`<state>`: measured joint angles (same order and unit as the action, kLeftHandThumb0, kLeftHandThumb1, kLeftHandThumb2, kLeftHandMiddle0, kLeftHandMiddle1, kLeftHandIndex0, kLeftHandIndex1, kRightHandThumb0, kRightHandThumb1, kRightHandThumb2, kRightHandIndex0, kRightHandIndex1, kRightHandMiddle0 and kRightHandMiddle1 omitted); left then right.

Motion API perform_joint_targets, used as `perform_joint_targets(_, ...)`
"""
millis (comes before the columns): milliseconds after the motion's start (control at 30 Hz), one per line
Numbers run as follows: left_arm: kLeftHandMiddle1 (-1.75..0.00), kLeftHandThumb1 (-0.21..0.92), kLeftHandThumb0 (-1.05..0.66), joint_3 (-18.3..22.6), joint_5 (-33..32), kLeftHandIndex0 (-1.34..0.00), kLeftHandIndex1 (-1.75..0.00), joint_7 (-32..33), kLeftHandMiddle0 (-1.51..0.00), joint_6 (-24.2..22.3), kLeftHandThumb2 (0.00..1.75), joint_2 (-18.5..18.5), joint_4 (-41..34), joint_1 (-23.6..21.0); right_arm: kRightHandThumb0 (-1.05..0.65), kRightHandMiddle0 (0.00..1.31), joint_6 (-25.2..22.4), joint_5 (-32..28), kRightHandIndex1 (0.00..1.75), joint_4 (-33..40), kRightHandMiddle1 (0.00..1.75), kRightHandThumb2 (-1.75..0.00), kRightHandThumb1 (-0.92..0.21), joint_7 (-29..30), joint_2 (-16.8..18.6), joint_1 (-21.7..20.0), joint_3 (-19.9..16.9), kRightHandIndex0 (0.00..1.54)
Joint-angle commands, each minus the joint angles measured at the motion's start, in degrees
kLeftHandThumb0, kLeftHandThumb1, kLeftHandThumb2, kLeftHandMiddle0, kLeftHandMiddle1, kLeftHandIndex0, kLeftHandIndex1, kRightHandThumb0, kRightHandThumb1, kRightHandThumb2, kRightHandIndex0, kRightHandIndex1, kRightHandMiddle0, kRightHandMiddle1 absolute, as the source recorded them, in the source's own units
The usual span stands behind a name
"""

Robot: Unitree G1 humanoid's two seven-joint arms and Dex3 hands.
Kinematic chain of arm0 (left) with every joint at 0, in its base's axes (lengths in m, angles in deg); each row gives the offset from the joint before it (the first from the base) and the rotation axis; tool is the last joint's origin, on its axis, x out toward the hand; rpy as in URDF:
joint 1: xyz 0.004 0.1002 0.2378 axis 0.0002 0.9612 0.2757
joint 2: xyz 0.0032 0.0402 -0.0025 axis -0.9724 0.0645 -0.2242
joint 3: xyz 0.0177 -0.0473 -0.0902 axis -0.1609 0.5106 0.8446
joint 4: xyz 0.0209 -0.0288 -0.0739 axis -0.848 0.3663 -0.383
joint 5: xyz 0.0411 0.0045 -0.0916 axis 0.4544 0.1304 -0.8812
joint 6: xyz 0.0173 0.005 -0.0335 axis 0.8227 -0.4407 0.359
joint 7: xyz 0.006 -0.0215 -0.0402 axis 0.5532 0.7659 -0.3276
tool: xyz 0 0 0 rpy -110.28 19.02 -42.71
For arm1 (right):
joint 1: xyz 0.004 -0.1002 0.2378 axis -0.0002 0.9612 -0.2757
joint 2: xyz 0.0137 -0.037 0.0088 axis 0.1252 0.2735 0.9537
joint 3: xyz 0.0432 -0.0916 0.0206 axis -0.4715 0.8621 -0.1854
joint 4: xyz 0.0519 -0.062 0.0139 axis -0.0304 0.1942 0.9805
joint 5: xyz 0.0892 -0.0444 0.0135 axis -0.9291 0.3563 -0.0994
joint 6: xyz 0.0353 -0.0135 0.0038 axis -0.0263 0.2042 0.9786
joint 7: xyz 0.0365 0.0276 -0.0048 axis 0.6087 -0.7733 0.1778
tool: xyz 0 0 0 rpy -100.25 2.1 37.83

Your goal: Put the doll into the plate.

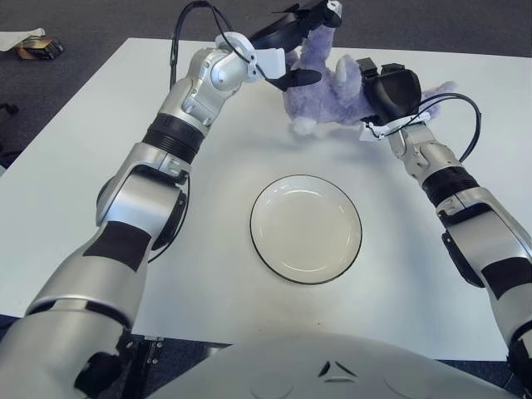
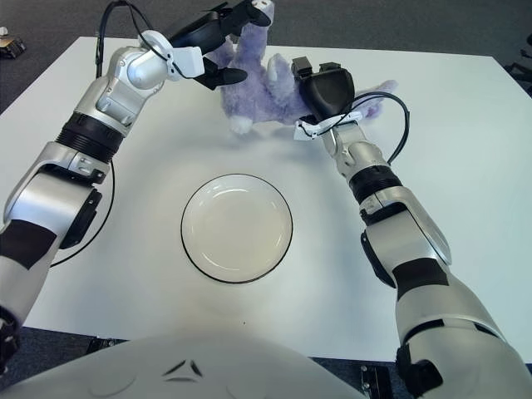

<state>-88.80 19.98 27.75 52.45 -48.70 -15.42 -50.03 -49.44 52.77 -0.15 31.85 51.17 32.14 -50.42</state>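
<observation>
A purple plush doll (image 1: 332, 83) is at the far middle of the white table (image 1: 100, 191), stretched with one limb raised high and its body lower down. My right hand (image 1: 389, 90) is shut on the doll's right side. Raised over the doll's left side, my left hand (image 1: 303, 46) has its fingers spread: the upper fingers touch the doll's raised limb and the thumb points at its body. Nearer to me, a white plate (image 1: 283, 249) with a dark rim lies apart from the doll with nothing in it.
Black cables loop from both forearms, one (image 1: 465, 125) lying beside the doll on the right. A small dark item (image 1: 37, 48) lies on the floor beyond the table's far left corner. My own torso (image 1: 332, 370) fills the bottom edge.
</observation>
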Motion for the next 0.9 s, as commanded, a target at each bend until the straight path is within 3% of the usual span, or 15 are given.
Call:
perform_joint_targets(0,-0.86,0.92,-1.05,0.9,-1.6,0.00,-0.69,-4.1,0.00,-1.6,0.71,-1.3,-4.1,1.0,0.00,0.57,-1.1,2.4,1.64,1.1,1.75,-1.57,-0.07,1.9,-1.3,-0.9,1.2,0.83)
perform_joint_targets(300,-0.61,0.92,-1.05,2.0,-3.9,0.00,-0.62,-12.7,0.00,-3.9,0.73,-4.2,-10.0,0.7,0.00,0.55,-2.4,6.0,1.56,0.3,1.75,-1.51,-0.10,5.7,-2.5,-1.7,2.8,0.84)
perform_joint_targets(600,-0.50,0.92,-1.04,1.5,-0.5,0.00,-0.61,-12.4,0.00,-5.5,0.67,-5.5,-11.1,0.0,0.00,0.63,-1.0,6.2,1.28,-0.6,1.75,-1.45,-0.07,6.8,-3.5,-2.0,2.7,0.95)
perform_joint_targets(700,-0.48,0.92,-1.03,1.0,1.3,0.00,-0.60,-12.1,0.00,-5.0,0.64,-6.1,-11.5,-0.2,0.00,0.65,-0.5,6.4,1.26,-0.9,1.75,-1.46,-0.06,7.0,-4.0,-2.3,2.9,0.96)
perform_joint_targets(867,-0.44,0.92,-1.03,0.3,3.0,0.00,-0.59,-13.7,0.00,-5.0,0.61,-6.9,-12.4,-0.9,0.00,0.61,-1.5,7.4,1.39,-1.3,1.75,-1.50,-0.06,8.1,-4.1,-2.9,3.2,0.93)
